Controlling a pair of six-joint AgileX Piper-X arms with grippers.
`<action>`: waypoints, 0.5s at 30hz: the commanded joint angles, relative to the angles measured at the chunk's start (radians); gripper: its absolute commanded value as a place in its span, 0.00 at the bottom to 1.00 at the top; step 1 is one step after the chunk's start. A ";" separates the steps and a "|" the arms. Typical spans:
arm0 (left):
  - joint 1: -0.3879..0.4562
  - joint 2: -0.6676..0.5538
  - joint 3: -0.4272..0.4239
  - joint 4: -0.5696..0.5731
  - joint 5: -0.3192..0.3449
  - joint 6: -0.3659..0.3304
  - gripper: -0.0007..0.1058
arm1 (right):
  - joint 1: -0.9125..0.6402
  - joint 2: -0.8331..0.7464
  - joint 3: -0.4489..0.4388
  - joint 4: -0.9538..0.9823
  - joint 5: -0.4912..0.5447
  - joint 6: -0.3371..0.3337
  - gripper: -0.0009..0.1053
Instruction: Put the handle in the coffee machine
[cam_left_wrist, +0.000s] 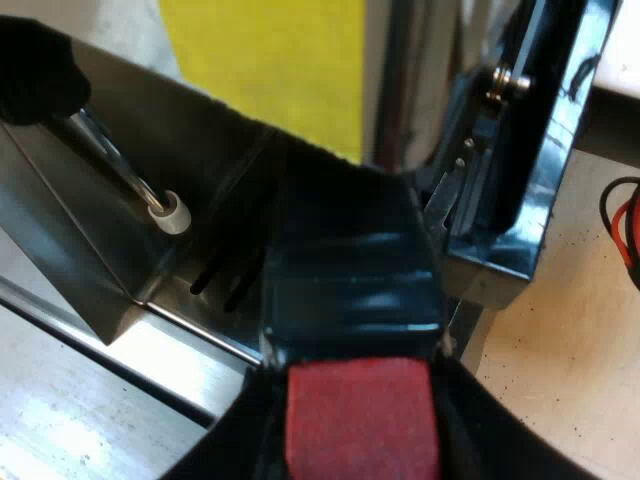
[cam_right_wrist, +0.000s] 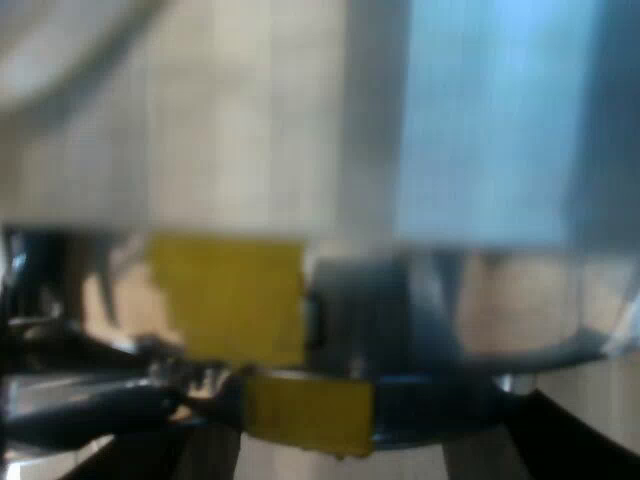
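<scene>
The holder's dark handle (cam_left_wrist: 350, 290) runs from my left gripper (cam_left_wrist: 352, 430) toward the espresso machine's front (cam_left_wrist: 150, 180), and its red end (cam_left_wrist: 360, 420) sits between my black fingers (cam_left_wrist: 225, 445). The left gripper is shut on the handle. The metal head of the holder is hidden behind the handle, under the machine's dark front. My right gripper (cam_right_wrist: 370, 462) is close up against a shiny metal part of the machine (cam_right_wrist: 250, 120), with its fingers (cam_right_wrist: 575, 440) spread apart and a dark, shiny bar with a yellow patch showing between them.
A steam wand with a white tip (cam_left_wrist: 172, 212) hangs over the metal drip tray (cam_left_wrist: 120, 350) beside the handle. A yellow patch (cam_left_wrist: 270, 60) shows on the machine above. A yellow patch (cam_right_wrist: 230, 300) also shows near the right gripper. A speckled tabletop (cam_left_wrist: 570, 330) lies beside the machine's glossy dark side panel (cam_left_wrist: 530, 150).
</scene>
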 joint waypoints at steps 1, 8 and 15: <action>-0.003 -0.014 -0.029 -0.031 0.130 -0.010 0.01 | -0.002 -0.017 -0.019 -0.053 0.012 -0.040 0.46; -0.003 -0.014 -0.029 -0.031 0.125 -0.010 0.01 | 0.023 -0.017 -0.029 -0.075 0.018 -0.078 0.37; -0.003 -0.014 -0.029 -0.031 0.108 -0.010 0.01 | 0.023 -0.017 -0.029 -0.075 0.018 -0.078 0.37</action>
